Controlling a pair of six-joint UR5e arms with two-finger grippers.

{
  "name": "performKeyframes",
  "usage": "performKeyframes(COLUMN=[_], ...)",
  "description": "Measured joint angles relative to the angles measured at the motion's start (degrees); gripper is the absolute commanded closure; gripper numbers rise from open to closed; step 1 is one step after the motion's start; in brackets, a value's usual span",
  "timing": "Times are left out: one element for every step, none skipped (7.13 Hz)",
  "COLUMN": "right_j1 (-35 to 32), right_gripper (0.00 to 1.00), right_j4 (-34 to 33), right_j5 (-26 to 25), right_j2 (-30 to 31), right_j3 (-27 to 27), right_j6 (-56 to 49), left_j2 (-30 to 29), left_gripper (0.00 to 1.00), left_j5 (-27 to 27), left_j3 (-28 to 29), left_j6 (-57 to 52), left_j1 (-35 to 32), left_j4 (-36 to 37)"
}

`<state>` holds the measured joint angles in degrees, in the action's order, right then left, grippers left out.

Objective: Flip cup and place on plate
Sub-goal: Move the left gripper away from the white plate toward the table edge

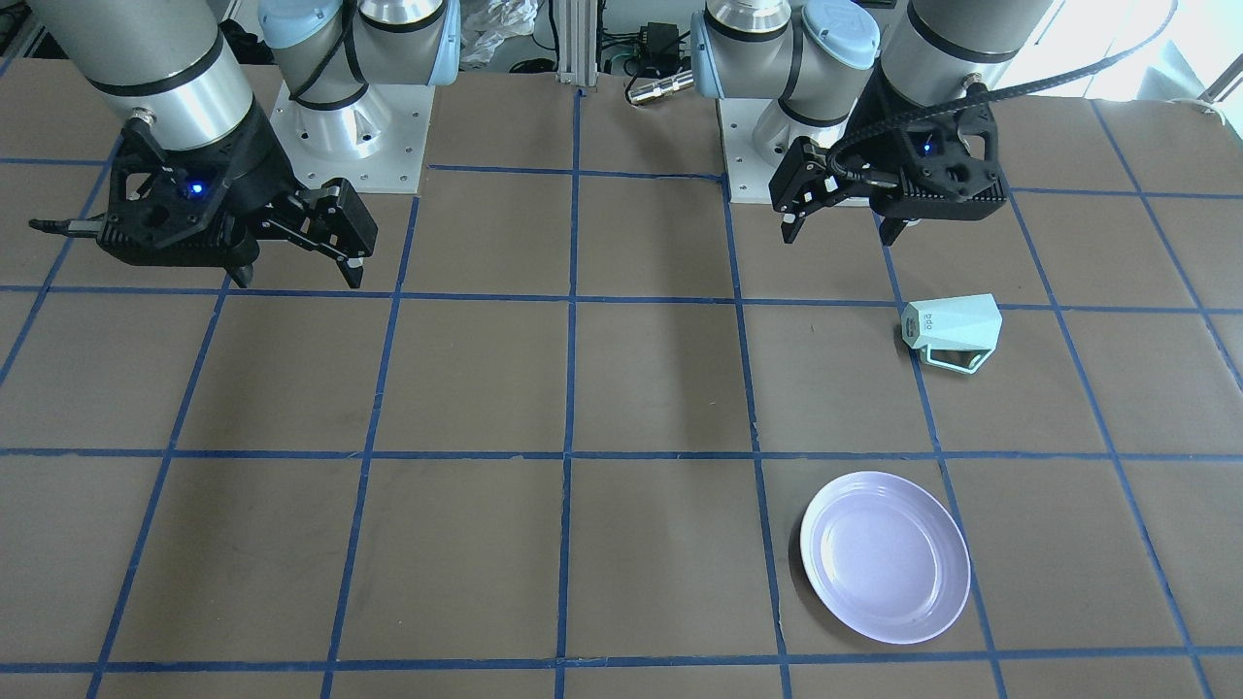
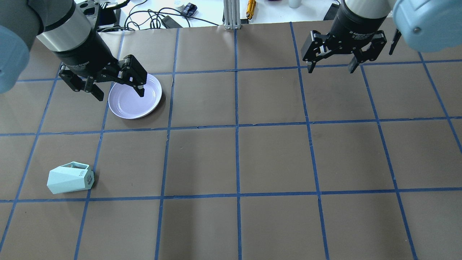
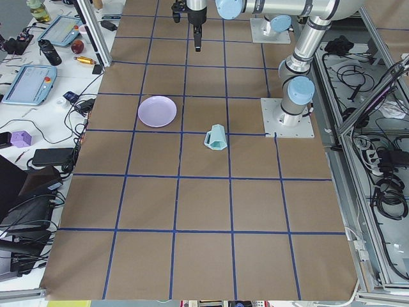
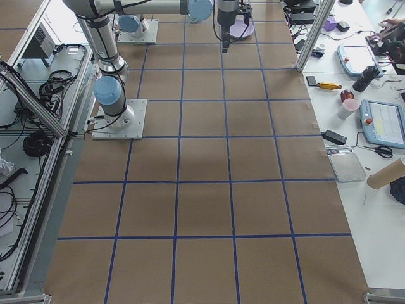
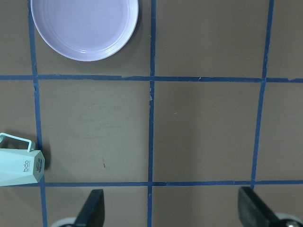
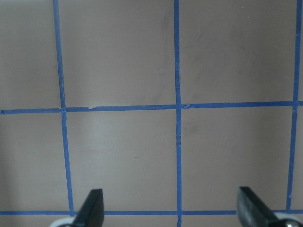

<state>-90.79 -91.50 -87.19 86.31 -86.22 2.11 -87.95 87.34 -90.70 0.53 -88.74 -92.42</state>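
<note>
The pale mint-green cup lies on its side on the table, lettered base toward the middle, handle facing away from the robot; it also shows in the front view and the left wrist view. The lavender-white plate sits empty, farther out on the robot's left side, and shows in the front view and the left wrist view. My left gripper is open and empty, raised above the table, overlapping the plate in the overhead view. My right gripper is open and empty, raised over the right half.
Brown paper with a blue tape grid covers the table. The two arm bases stand at the robot's edge. An aluminium post, cables and small items lie beyond the far edge.
</note>
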Motion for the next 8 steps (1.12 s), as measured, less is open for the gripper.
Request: performKeyframes(right_j1=[0.0, 0.0, 0.0, 0.0, 0.0, 0.0, 0.0, 0.0], right_gripper=[0.0, 0.0, 0.0, 0.0, 0.0, 0.0, 0.0, 0.0], right_j4=[0.0, 0.0, 0.0, 0.0, 0.0, 0.0, 0.0, 0.0], right_j5=[0.0, 0.0, 0.0, 0.0, 0.0, 0.0, 0.0, 0.0], right_j2=[0.0, 0.0, 0.0, 0.0, 0.0, 0.0, 0.0, 0.0], right_j3=[0.0, 0.0, 0.0, 0.0, 0.0, 0.0, 0.0, 0.0], right_j6=[0.0, 0.0, 0.0, 0.0, 0.0, 0.0, 0.0, 0.0], left_j2=[-0.01, -0.01, 0.12, 0.31, 0.5, 0.69, 0.88, 1.19], left_gripper=[0.0, 0.0, 0.0, 0.0, 0.0, 0.0, 0.0, 0.0], left_j5=[0.01, 0.02, 0.04, 0.06, 0.02, -0.03, -0.07, -0.12], left_j3=[0.0, 0.0, 0.0, 0.03, 0.06, 0.06, 0.0, -0.21], left_j6=[0.0, 0.0, 0.0, -0.02, -0.1, -0.4, -1.53, -3.39], left_j1=[0.03, 0.1, 0.19, 0.32, 0.52, 0.96, 1.99, 3.67], left_j4=[-0.02, -0.03, -0.03, -0.02, 0.0, -0.04, -0.09, -0.13])
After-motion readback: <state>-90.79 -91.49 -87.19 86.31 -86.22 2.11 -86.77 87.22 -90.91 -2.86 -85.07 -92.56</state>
